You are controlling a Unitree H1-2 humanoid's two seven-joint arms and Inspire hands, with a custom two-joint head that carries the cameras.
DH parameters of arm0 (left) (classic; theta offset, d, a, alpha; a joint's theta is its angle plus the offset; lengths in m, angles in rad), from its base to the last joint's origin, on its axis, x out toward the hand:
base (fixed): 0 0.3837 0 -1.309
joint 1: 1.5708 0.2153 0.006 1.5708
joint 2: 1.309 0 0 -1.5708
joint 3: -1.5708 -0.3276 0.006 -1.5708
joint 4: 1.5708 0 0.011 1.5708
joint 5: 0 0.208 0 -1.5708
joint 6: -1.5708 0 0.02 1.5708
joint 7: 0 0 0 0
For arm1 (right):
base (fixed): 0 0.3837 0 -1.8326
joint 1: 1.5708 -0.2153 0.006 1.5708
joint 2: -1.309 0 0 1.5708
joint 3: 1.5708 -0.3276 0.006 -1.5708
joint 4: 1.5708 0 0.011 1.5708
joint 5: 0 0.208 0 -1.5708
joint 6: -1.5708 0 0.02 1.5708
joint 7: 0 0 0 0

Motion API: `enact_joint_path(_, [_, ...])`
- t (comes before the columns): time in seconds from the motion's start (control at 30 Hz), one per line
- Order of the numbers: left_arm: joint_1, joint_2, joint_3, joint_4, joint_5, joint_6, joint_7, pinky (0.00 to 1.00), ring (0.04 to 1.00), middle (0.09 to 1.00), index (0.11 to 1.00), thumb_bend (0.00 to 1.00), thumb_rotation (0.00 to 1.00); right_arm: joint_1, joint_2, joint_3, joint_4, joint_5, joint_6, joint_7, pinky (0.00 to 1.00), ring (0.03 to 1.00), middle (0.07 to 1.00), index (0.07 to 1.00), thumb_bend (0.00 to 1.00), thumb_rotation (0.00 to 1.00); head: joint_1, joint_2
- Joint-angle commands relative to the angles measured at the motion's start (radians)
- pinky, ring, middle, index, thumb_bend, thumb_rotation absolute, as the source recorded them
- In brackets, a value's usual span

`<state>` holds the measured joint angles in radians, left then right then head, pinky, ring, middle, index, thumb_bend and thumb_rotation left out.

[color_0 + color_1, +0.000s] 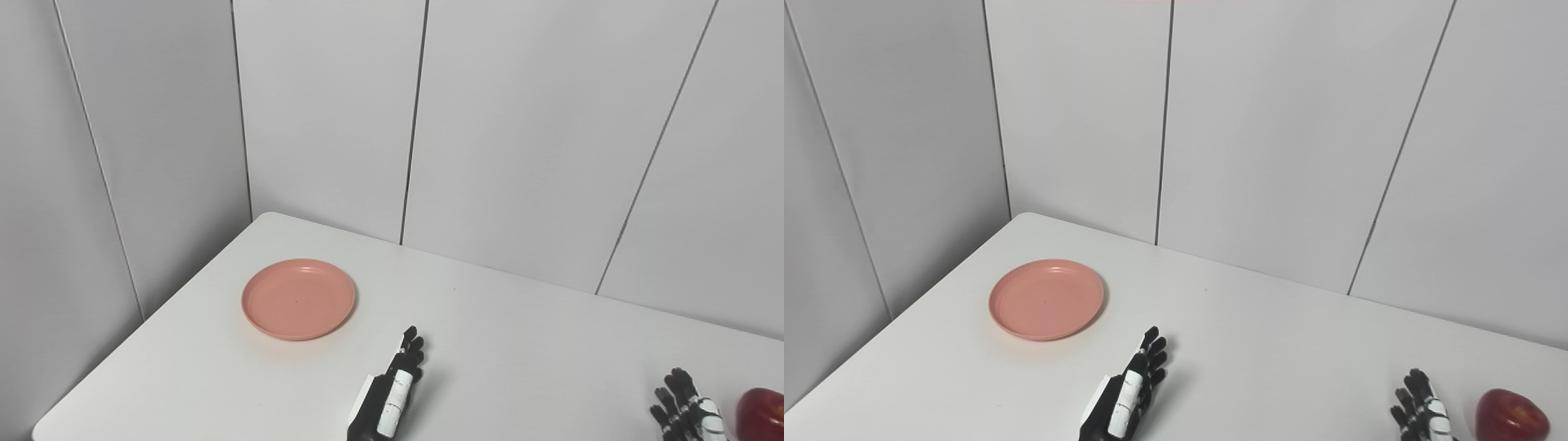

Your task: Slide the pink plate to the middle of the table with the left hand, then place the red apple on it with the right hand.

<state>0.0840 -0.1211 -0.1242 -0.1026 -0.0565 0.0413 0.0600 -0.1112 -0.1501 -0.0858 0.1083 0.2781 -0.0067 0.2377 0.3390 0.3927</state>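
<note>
White surface: your table point(527, 343) was a smooth, matte white top with a rounded far-left corner, set into a corner of the room.
Walls: pale grey panels point(331, 122) stood behind and to the left of you, flat and plain, divided by thin dark seams.
Pink plate: the pink plate point(298, 298) lay flat on the left part of the table, near the far-left corner. It was round and shallow, with a low raised rim and a dull, salmon-pink finish. Nothing sat on it.
Red apple: the red apple point(1511, 416) rested on the table at the near right, glossy and dark red, rounded, partly cut off by the picture's edge in the left eye view.
Left hand: your left hand point(392, 392) was black with white segments, fingers straight and held close together, pointing away from you. It held nothing and sat to the near right of the plate, apart from it.
Right hand: your right hand point(1421, 407) showed only its fingers at the bottom edge, spread and empty, just beside the apple on its left, not touching it.
</note>
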Motion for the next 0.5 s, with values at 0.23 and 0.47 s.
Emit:
enact_joint_path(0.23, [0.035, 0.006, 0.048, -0.112, -0.051, 0.04, -0.012, 1.0, 0.975, 0.946, 1.0, 0.9, 0.96, 0.067, 0.024, 0.016, -0.017, -0.015, 0.019, -0.013, 1.0, 0.969, 0.969, 0.941, 0.65, 1.0, -0.023, 0.013])
enact_joint_path(0.47, [-0.055, 0.023, 0.099, -0.156, -0.086, 0.062, -0.016, 0.98, 0.924, 0.913, 0.969, 0.95, 0.94, 0.07, 0.028, 0.025, -0.027, -0.021, 0.026, -0.019, 1.0, 0.967, 0.962, 0.928, 0.64, 1.0, -0.031, 0.006])
